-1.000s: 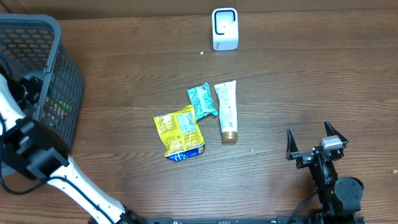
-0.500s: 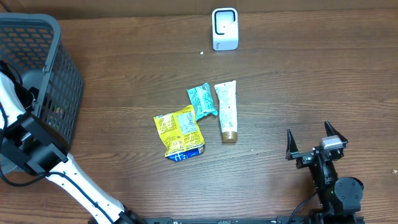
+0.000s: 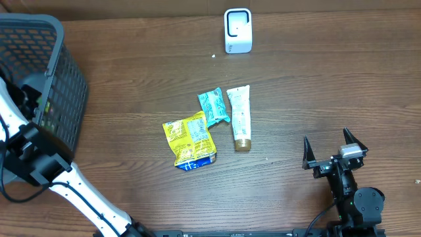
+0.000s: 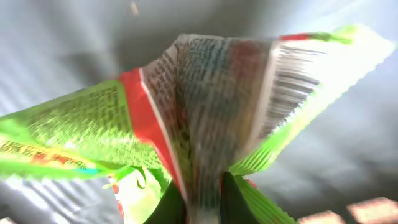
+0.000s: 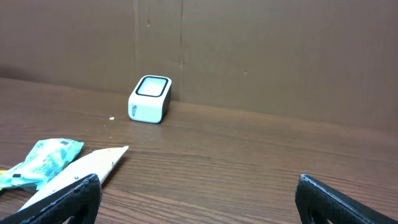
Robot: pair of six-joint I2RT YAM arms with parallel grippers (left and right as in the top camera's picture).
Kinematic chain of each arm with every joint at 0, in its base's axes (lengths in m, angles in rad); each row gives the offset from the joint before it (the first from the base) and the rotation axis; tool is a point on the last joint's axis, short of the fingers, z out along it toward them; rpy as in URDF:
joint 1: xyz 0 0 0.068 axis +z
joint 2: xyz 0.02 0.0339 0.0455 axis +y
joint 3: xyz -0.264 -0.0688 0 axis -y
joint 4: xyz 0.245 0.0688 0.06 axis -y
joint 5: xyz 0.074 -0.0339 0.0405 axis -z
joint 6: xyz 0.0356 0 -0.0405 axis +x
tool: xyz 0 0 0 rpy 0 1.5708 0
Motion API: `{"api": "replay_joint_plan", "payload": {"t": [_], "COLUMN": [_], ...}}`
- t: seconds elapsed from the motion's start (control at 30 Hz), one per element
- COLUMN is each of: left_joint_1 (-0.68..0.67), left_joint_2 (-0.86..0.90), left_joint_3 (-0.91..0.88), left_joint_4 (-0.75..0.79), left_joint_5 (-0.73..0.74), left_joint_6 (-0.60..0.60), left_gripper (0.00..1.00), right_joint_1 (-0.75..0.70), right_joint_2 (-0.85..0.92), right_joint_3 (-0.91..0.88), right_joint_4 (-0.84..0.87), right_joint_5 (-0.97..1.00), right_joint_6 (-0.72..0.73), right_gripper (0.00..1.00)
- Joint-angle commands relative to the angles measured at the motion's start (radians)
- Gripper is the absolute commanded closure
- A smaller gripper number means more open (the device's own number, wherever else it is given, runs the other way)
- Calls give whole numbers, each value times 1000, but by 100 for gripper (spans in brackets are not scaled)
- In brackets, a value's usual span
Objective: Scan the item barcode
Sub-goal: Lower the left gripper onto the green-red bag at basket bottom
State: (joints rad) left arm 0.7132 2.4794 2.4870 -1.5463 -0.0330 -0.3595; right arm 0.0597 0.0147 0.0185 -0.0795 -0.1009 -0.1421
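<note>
Packet (image 4: 205, 106), green and red, is pinched at a crumpled fold by the left jaws, fully closed, apparently inside the basket (image 3: 69, 85). Right jaws stand wide open, empty. Such a thin grip could slip during the carry to the scanner (image 3: 237, 30), or crease the barcode (image 4: 298, 87).

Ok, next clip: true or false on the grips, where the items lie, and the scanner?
1. The left fingers pinch a green and red packet. True.
2. A barcode shows on that packet. True.
3. The right fingers hold the white tube. False: they stand open and empty, apart from the tube, which lies on the table.
4. The yellow packet lies in the basket. False: it lies on the table near the teal packet.
5. The scanner stands at the table's far edge. True.
</note>
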Motion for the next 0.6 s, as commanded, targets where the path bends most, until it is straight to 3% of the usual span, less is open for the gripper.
{"api": "replay_joint_plan", "payload": {"t": [0.0,0.3,0.5,0.53,0.57], "left_joint_1": [-1,-25,-35,-35,-35], "left_joint_2": [-150,-437,-509,-508,-504], "left_joint_3": [147,195,195,193,190], "left_joint_4": [-27,-19,-14,-14,-14], "left_joint_5": [9,41,40,41,41], "left_joint_6": [23,85,166,185,205], "left_gripper": [96,96,96,93,83], "right_joint_1": [5,5,5,5,5], "right_joint_2": [-12,-12,-12,-12,-12], "right_joint_3": [-11,-11,-11,-11,-11], "right_joint_4": [4,4,4,4,4], "right_joint_5": [-5,-5,-5,-5,-5], "right_joint_6": [3,3,3,3,3], "right_gripper": [0,0,0,0,0]}}
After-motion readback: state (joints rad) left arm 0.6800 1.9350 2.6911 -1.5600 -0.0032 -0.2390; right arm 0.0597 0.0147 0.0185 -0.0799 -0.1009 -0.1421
